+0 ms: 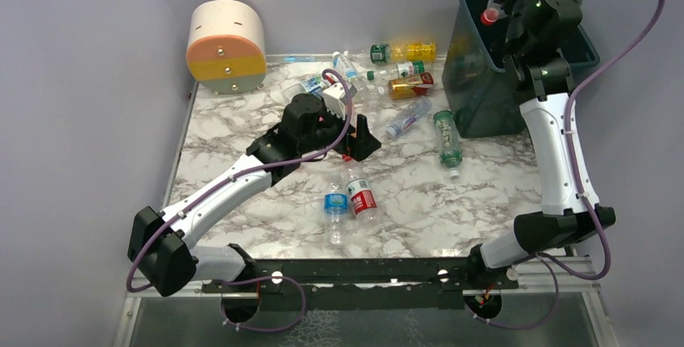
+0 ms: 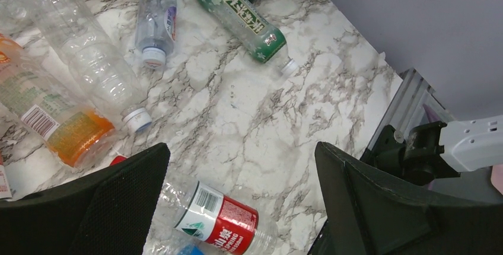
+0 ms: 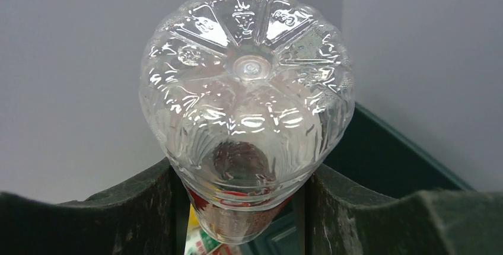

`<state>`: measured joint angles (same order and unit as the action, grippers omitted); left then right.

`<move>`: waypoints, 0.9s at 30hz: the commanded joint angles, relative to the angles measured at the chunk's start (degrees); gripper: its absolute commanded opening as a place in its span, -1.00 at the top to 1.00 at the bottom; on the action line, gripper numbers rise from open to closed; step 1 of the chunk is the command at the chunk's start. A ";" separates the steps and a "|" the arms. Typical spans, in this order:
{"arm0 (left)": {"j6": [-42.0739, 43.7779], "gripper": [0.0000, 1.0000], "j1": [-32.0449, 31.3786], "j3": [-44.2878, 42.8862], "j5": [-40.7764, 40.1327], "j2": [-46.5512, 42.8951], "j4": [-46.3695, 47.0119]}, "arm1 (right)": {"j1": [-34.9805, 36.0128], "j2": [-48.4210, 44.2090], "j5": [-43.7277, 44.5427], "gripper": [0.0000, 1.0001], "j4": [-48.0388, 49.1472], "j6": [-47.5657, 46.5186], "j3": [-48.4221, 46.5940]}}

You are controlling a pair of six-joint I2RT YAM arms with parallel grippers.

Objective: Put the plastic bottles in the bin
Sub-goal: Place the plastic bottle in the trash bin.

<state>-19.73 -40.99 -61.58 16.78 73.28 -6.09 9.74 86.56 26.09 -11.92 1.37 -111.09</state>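
Note:
My right gripper [image 1: 508,12] is shut on a clear bottle with a red cap [image 1: 489,16] and holds it above the dark teal bin [image 1: 484,113]. In the right wrist view the bottle's base [image 3: 249,83] faces the camera between my fingers [image 3: 118,213], with the bin's rim [image 3: 391,148] behind and labelled bottles below. My left gripper [image 1: 355,141] is open and empty over the marble table. In its wrist view [image 2: 240,154] a red-label bottle [image 2: 219,216] lies below, between the jaws. Red-label [image 1: 362,198] and blue-label [image 1: 335,204] bottles lie side by side mid-table.
A green bottle [image 1: 448,139] and a clear bottle [image 1: 407,118] lie left of the bin. Several more bottles [image 1: 407,68], some with orange or yellow liquid, lie at the back. A cream, orange and yellow drum [image 1: 226,47] stands back left. An orange-label bottle [image 2: 53,115] lies near the left gripper.

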 commanded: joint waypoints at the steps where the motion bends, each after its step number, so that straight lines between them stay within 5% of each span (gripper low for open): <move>1: -0.40 -0.99 0.12 0.44 1.92 -1.97 1.02 | -0.59 -0.83 10.98 -0.01 12.21 -6.69 2.84; 6: -0.36 -0.98 0.12 0.50 2.08 -2.56 0.61 | -3.65 2.24 12.33 -0.03 11.25 -6.17 3.99; 16: 0.12 -0.99 0.12 1.14 1.83 -4.04 -0.94 | -14.97 14.91 -4.09 -0.14 -8.79 13.18 0.13; 21: 0.13 -0.99 0.12 1.76 1.12 -4.57 -1.27 | -15.27 16.66 -7.37 -0.98 -11.92 14.23 -1.88; 27: 0.48 -0.98 0.12 1.22 0.26 -3.64 -2.02 | -15.21 15.46 -10.76 -0.99 -15.56 15.06 -5.41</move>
<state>-19.68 -40.99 -60.23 17.52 70.02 -7.16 -5.52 105.19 19.59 -24.29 14.46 -111.20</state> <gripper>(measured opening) 0.991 0.991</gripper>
